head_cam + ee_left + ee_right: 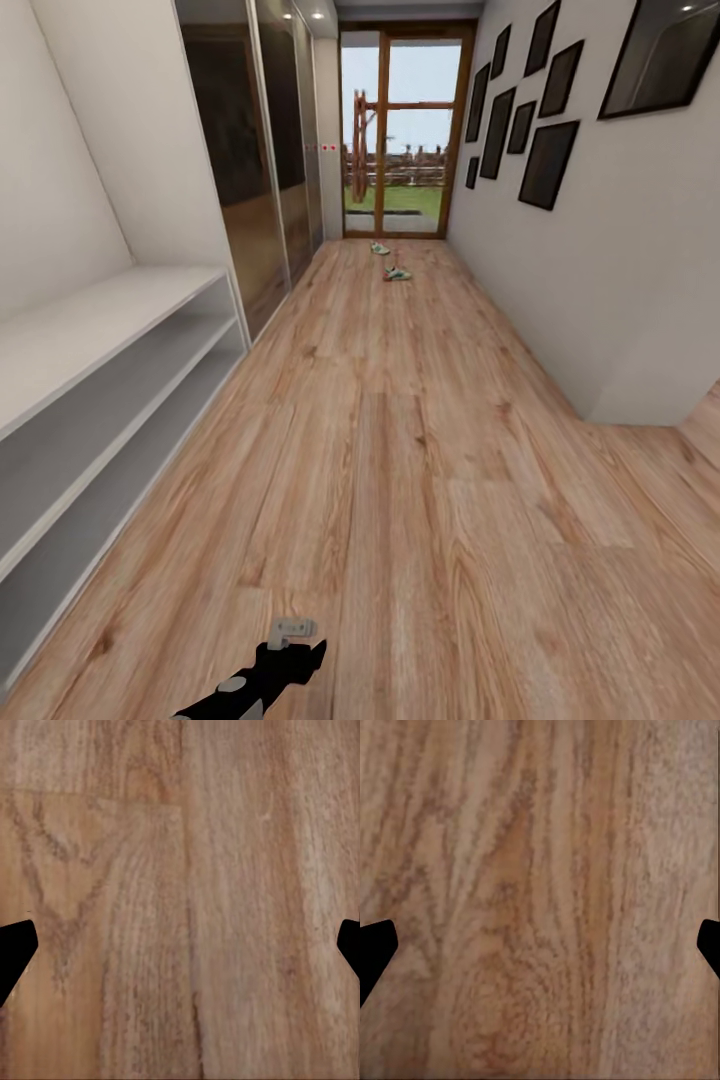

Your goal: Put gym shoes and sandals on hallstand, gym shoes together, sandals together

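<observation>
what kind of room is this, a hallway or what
Most likely a home corridor or entry hall: a long narrow wood-plank floor runs to a glazed door at the far end, with a low white shoe rack on one side and dark picture frames on the opposite wall.

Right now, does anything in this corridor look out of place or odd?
Yes. Two gym shoes lie loose on the wood floor far down the corridor, near the glass door, apart from each other and not as a neat pair. The white shoe rack on the left has nothing visible on it.
</observation>
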You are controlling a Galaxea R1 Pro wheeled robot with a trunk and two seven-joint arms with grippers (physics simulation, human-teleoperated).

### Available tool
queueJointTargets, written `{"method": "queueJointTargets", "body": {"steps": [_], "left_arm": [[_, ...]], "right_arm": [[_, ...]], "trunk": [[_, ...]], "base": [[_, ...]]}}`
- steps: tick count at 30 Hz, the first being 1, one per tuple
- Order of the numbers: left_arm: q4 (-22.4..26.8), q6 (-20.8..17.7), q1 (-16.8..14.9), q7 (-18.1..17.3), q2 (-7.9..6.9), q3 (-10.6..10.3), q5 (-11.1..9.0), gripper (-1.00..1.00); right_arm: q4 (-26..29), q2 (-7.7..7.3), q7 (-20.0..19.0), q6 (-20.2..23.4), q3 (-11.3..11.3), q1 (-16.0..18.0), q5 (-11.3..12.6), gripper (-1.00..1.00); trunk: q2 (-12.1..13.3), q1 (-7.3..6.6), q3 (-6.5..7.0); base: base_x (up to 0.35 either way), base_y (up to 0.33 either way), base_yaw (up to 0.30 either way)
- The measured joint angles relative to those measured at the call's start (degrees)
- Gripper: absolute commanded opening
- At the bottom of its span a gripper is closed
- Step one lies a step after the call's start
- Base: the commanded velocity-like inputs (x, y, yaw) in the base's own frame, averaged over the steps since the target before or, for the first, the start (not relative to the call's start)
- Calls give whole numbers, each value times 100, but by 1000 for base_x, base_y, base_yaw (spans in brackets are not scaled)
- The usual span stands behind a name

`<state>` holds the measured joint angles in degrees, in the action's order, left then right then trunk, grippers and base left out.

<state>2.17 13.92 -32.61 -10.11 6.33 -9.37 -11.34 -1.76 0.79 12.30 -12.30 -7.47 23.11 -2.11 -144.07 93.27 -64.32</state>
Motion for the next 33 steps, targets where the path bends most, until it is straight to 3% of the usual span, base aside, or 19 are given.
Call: {"method": "queueJointTargets", "body": {"steps": [33], "left_arm": [[3,2,0,0,0,5,0,100]], "right_arm": [[0,0,0,0,0,0,0,100]], "trunk": [[0,0,0]], "base": [[346,0,0]]}}
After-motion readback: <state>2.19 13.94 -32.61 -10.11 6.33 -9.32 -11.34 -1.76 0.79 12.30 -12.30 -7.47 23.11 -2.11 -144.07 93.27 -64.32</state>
